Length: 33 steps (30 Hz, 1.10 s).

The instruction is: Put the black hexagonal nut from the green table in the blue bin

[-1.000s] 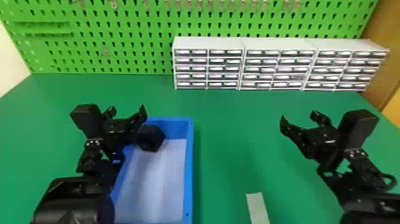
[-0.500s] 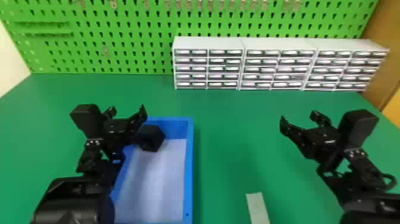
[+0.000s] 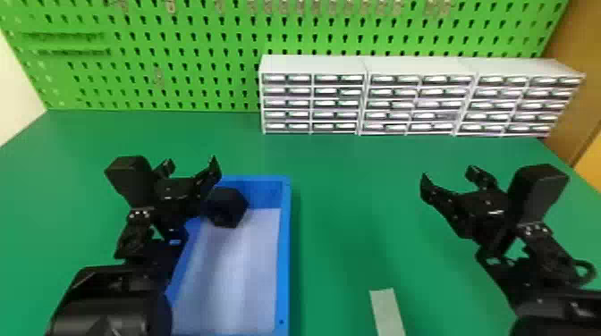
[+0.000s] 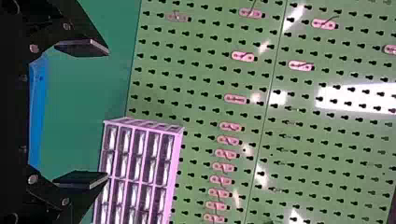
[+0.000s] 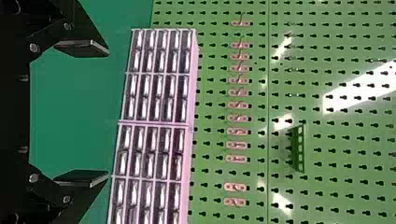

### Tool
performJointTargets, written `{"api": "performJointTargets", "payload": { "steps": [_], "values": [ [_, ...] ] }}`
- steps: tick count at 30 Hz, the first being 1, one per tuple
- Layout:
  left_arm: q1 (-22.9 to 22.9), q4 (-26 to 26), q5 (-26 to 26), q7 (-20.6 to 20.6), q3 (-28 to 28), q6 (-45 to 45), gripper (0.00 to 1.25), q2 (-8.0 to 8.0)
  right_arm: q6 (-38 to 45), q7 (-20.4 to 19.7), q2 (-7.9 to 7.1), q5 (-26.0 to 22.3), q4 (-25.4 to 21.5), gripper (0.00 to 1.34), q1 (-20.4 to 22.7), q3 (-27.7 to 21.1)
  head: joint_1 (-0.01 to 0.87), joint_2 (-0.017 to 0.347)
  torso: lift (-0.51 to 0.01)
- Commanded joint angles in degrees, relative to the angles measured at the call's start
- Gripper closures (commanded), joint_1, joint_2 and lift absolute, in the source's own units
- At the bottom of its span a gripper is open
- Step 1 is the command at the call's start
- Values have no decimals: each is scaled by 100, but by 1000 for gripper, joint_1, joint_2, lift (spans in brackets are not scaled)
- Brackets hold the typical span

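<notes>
1. A black hexagonal nut (image 3: pixel 226 207) lies inside the blue bin (image 3: pixel 285 259), at its far end and toward its left side. The block-like nut is dark all over, its angular outline plain against the pale bin floor; its left part is hidden, and whether it touches the bin's walls cannot be told.
2. The blue bin, rectangular and open-topped, sits upright, its long sides running from near to far and its left side partly hidden.
3. The green table (image 3: pixel 344 192), flat and smooth, spreads beneath the blue bin, to both sides of it and beyond.
</notes>
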Motion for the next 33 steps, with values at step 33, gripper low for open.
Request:
{"api": "performJointTargets", "payload": {
  "steps": [33],
  "values": [
    [-13,-1,9,0,0,-18,321,0,-58,0,0,-9,17,349,-11,-8,686,51,-97]
  ]
}}
